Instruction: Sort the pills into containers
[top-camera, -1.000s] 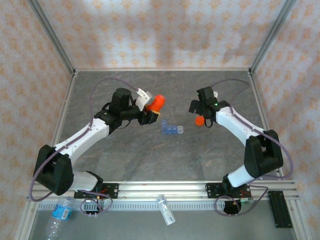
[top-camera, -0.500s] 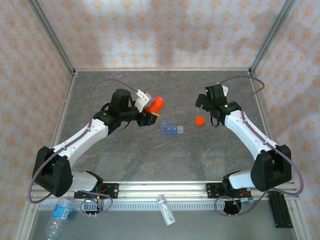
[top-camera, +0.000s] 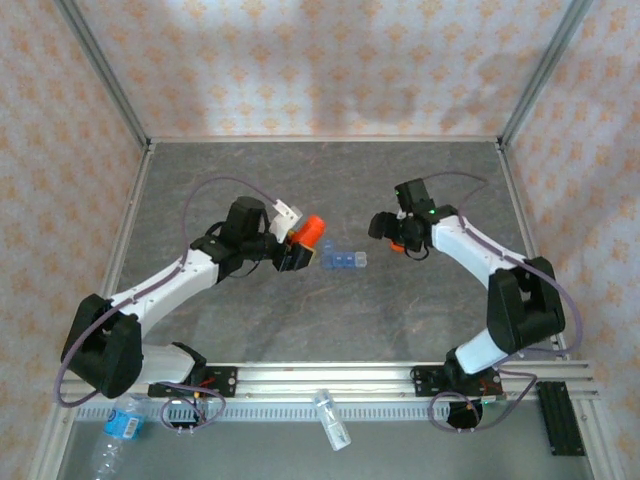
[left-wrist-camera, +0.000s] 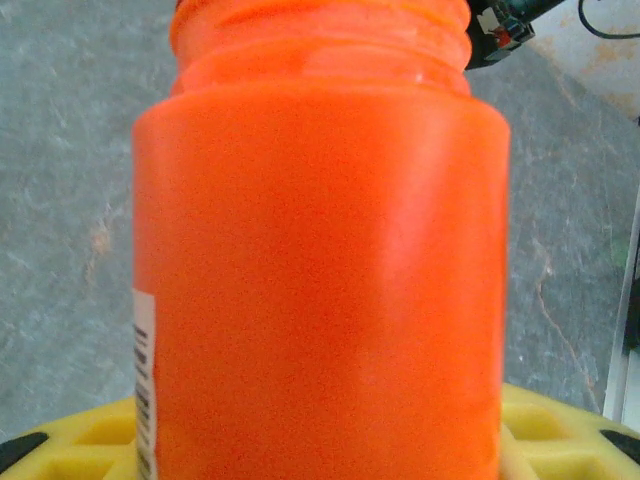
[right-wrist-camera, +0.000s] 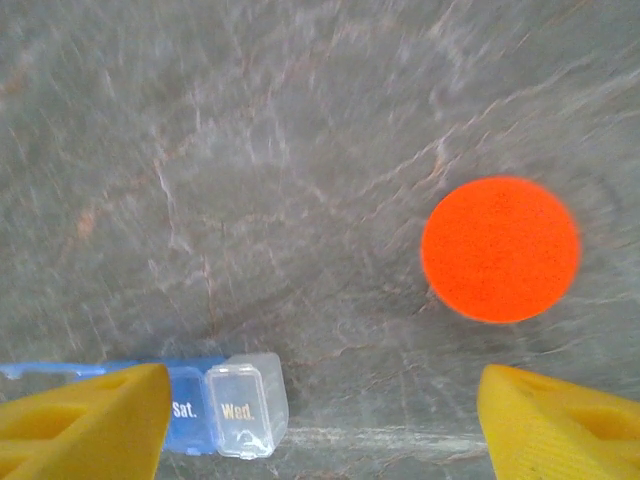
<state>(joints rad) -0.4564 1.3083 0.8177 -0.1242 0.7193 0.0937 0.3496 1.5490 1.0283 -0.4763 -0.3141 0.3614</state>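
On your grey table (top-camera: 300, 320), the left gripper (top-camera: 298, 243) pinches the orange vial (left-wrist-camera: 320, 270) at its lower end, just left of the centre; the vial's threaded neck is bare. Your right gripper (right-wrist-camera: 322, 420) hangs with its yellow fingers (right-wrist-camera: 90, 425) spread wide, gripping nothing. The blue pill organizer (top-camera: 343, 261) lies near the table's middle, between both grippers. The round orange cap (right-wrist-camera: 500, 250) lies flat to its right, not touching it.
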